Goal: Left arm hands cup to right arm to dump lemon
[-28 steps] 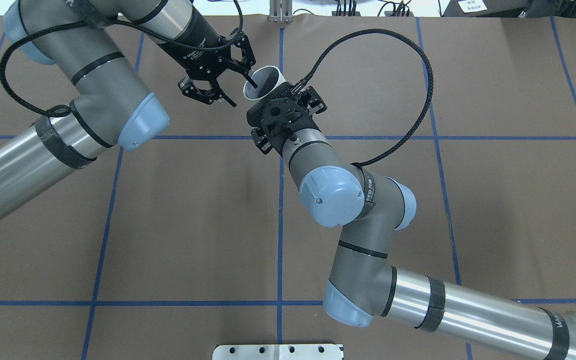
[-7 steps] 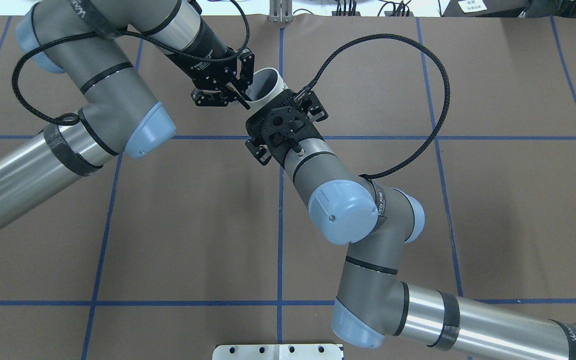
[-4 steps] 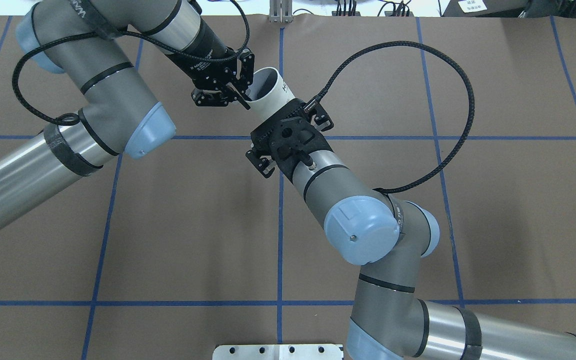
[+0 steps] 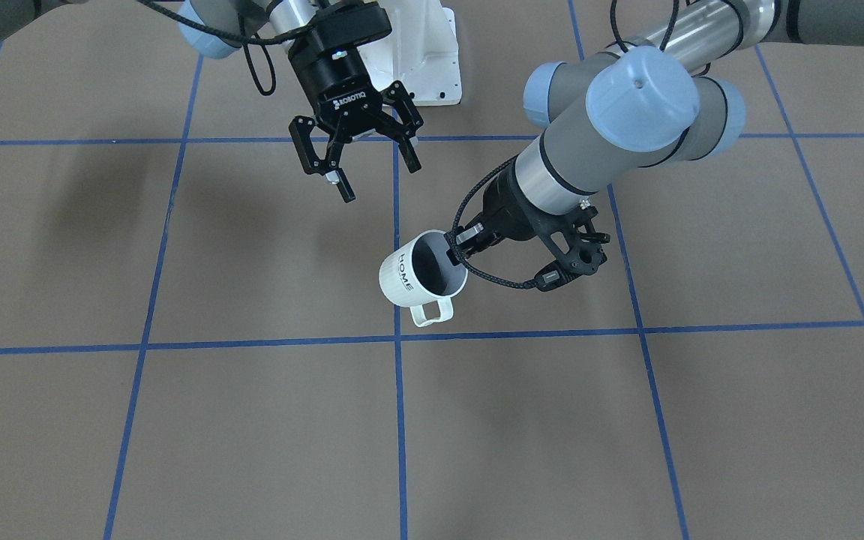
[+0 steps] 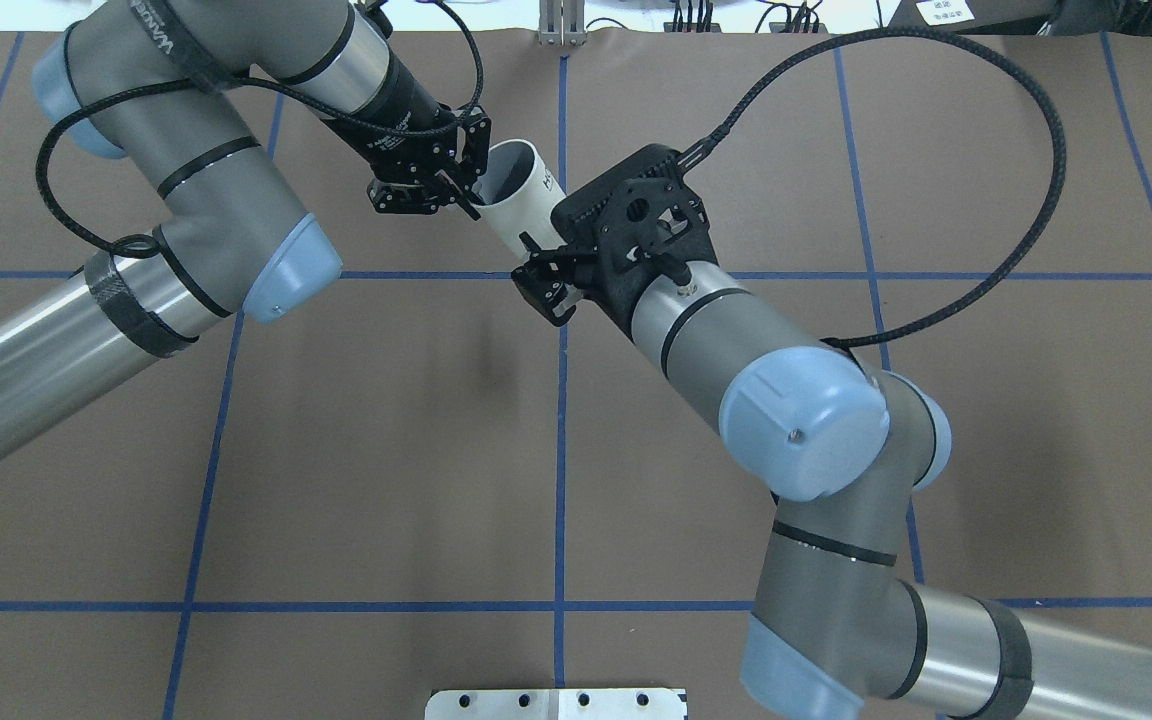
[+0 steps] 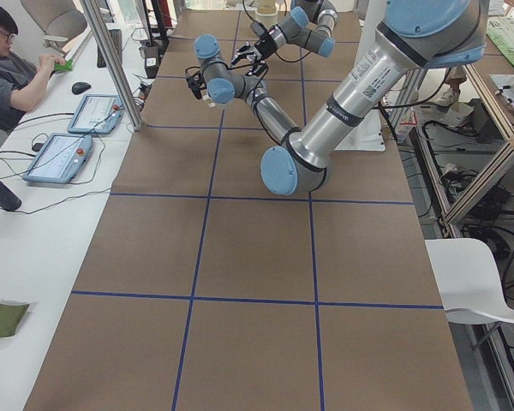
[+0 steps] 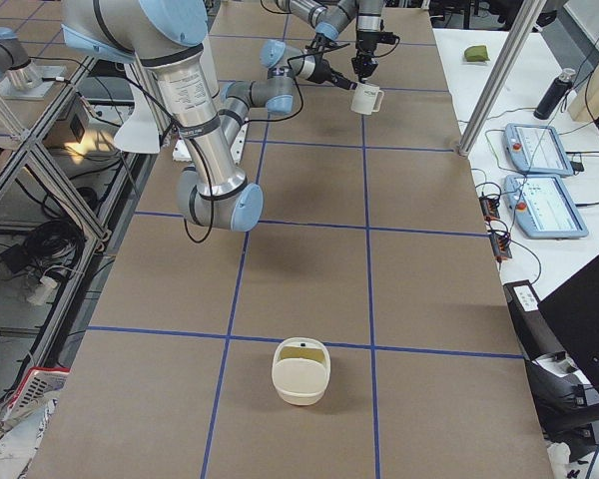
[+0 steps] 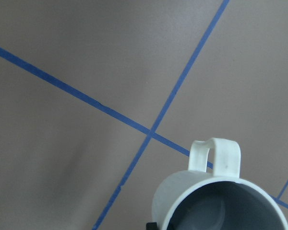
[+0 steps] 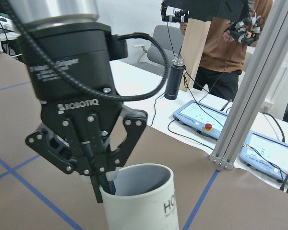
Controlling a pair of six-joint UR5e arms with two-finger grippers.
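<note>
The left gripper (image 4: 453, 250) is pinching the rim of a white ceramic cup (image 4: 404, 282) with a loop handle and black HOME lettering. One finger is sitting inside the mouth and the other is pressing against the outer wall. It is holding the cup in the air, tilted, over the middle of the brown table's (image 4: 177, 420) length, toward the operators' edge. The cup is hanging close to a crossing of blue tape lines (image 4: 397, 341), its handle pointing toward that edge. Its mouth is showing the grey inside; whether anything is lying at the bottom cannot be told. The right gripper (image 4: 380, 181) is hanging with its fingers spread wide, gripping nothing, near the cup on the robot's side and apart from it. Near the table's right end a cream round container (image 7: 299, 389) is standing, with something pale yellow showing inside.
</note>
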